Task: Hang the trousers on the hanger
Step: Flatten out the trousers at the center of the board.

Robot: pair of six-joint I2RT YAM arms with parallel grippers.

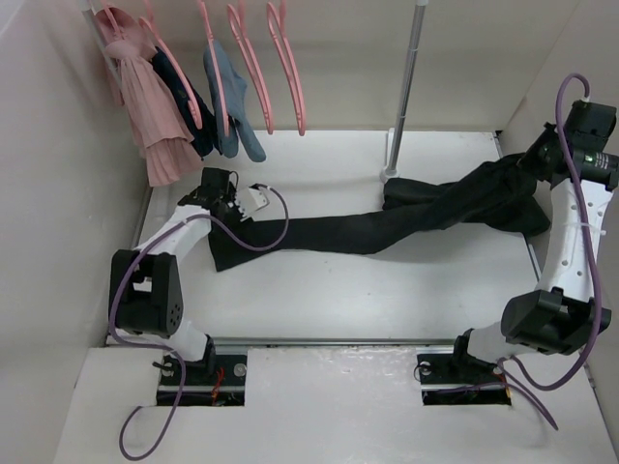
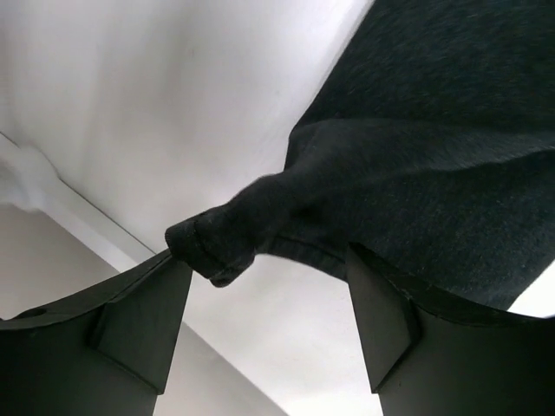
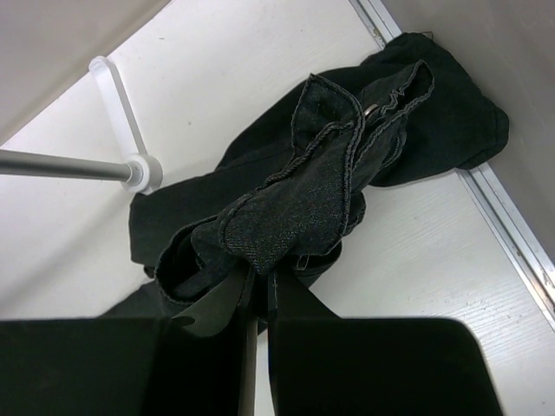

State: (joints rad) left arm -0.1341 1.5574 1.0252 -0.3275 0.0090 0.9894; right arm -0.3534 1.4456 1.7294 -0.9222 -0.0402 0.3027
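White links, blk joints on left arm (image 1: 179, 232) & right arm (image 1: 571, 232), purple cables (image 1: 286, 224) looping each.

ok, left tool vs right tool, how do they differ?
The left tool is open, leg hem of the trousers loose between its fingers; the right tool is shut, pinching the waist end. The left tool sits left of centre, the right tool far right. Shared: both at the trousers.
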